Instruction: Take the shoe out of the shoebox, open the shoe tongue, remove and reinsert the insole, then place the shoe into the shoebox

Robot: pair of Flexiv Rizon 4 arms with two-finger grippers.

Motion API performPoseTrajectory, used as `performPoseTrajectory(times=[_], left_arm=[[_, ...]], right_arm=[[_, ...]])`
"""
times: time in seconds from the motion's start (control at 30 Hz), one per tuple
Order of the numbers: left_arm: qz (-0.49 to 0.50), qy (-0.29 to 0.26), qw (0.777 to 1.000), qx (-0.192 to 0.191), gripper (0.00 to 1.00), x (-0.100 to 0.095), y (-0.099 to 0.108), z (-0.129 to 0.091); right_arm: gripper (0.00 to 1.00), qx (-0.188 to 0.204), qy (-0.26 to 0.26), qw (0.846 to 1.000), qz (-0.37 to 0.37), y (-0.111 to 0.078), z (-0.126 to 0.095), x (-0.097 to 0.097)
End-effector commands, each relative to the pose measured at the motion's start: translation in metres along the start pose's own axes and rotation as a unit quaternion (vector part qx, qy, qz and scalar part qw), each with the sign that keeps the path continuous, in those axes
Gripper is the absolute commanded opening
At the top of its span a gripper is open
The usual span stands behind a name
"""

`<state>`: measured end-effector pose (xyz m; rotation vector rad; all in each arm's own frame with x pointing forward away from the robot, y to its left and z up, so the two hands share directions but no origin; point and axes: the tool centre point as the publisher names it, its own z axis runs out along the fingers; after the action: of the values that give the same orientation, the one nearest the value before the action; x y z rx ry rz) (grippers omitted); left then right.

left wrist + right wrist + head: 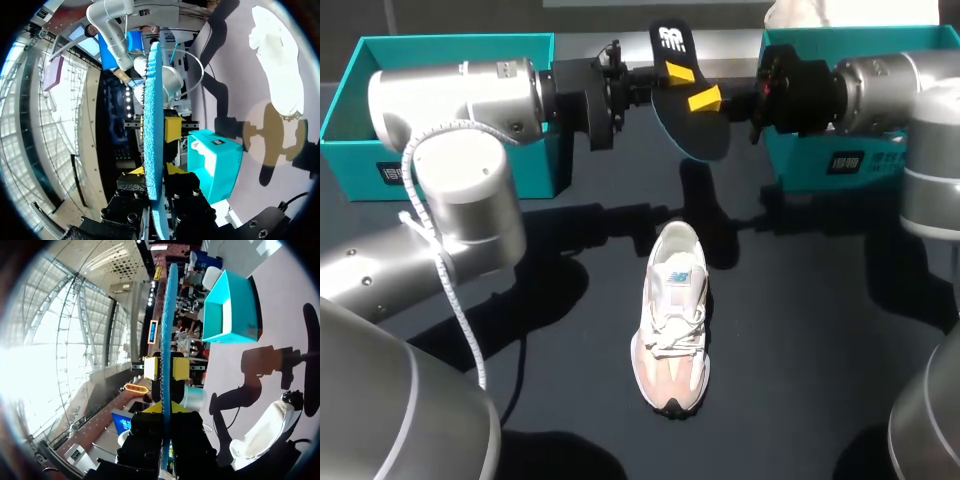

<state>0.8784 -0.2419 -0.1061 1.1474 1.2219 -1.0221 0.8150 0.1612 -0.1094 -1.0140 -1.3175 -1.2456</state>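
Note:
The insole [688,110], dark with a white logo on one face and blue on the other, hangs in the air above the far middle of the table. Both arms meet at it. My left gripper [677,72] is shut on it from the left; its wrist view shows the insole [152,125] edge-on between the fingers of the left gripper [154,172]. My right gripper [707,98] is shut on it from the right, and its wrist view shows the same thin edge [170,330] in the right gripper [162,407]. The white and pink shoe [672,320] lies on the table below, toe toward the front edge.
A teal shoebox part [350,110] stands at the back left behind my left arm. A second teal box part [800,165] stands at the back right under my right arm. The dark tabletop [800,330] stretches around the shoe.

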Motion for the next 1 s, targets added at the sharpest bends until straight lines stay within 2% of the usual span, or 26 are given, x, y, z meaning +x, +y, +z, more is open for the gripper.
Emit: performPoseTrajectory(times=[0.03, 0.23, 0.47, 0.77, 1.0], left_arm=[[-0.007, -0.007, 1.0, -0.009, 1.0, -0.001, -0.003, 0.001], [-0.09, 0.001, 0.996, -0.008, 1.0, -0.003, -0.009, -0.015], [-0.176, 0.06, 0.983, -0.014, 1.0, 0.014, -0.028, -0.039], [-0.155, 0.092, 0.982, -0.064, 1.0, 0.024, -0.037, -0.068], [-0.249, 0.145, 0.955, -0.072, 1.0, 0.044, -0.052, -0.085]], right_arm=[[0.0, -0.012, 0.0, 1.0, -0.012, 0.0, 0.002, 0.001], [0.0, -0.044, 0.005, 0.996, -0.072, 0.006, -0.002, 0.004], [0.0, -0.054, 0.007, 0.986, -0.157, 0.009, -0.007, 0.0], [0.0, -0.067, -0.018, 0.976, -0.207, 0.009, -0.017, -0.011], [0.0, -0.061, -0.04, 0.966, -0.249, 0.01, -0.027, -0.012]])
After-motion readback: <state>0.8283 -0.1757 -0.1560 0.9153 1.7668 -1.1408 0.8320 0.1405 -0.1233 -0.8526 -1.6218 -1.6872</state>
